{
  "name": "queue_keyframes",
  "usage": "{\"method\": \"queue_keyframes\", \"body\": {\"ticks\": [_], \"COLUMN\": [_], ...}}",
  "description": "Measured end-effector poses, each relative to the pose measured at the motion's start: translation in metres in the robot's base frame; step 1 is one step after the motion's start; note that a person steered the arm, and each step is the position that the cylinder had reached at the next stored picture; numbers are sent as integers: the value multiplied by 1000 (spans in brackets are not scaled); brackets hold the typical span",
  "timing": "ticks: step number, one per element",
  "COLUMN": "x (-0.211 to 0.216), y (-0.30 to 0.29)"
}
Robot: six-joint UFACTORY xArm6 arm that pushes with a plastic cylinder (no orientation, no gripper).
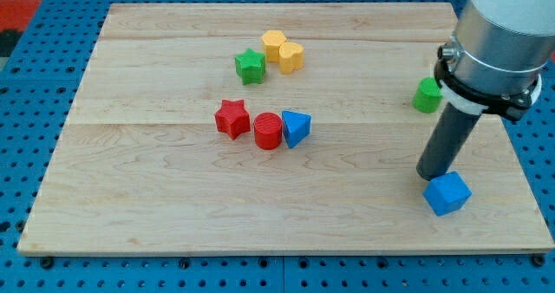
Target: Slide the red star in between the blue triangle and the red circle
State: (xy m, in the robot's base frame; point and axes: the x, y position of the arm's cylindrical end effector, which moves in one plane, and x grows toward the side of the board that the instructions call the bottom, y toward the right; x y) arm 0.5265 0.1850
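The red star (231, 118) lies near the middle of the wooden board (173, 198). The red circle (268, 131) sits just to its right, touching or nearly touching it. The blue triangle (296, 127) sits right against the red circle's right side. My tip (430, 175) is far to the view's right of these three, at the lower right of the board, just above and left of a blue cube (447, 193).
A green star (250, 66) and two yellow blocks (274, 44) (291, 57) cluster toward the view's top centre. A green block (427, 95) sits at the right, partly behind the arm. The board rests on a blue pegboard.
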Motion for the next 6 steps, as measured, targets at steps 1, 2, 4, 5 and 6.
{"method": "queue_keyframes", "body": {"ticks": [1,2,4,5,6], "x": [0,-8,-58,-85,-109], "y": [7,4,-54,-84,-121]}}
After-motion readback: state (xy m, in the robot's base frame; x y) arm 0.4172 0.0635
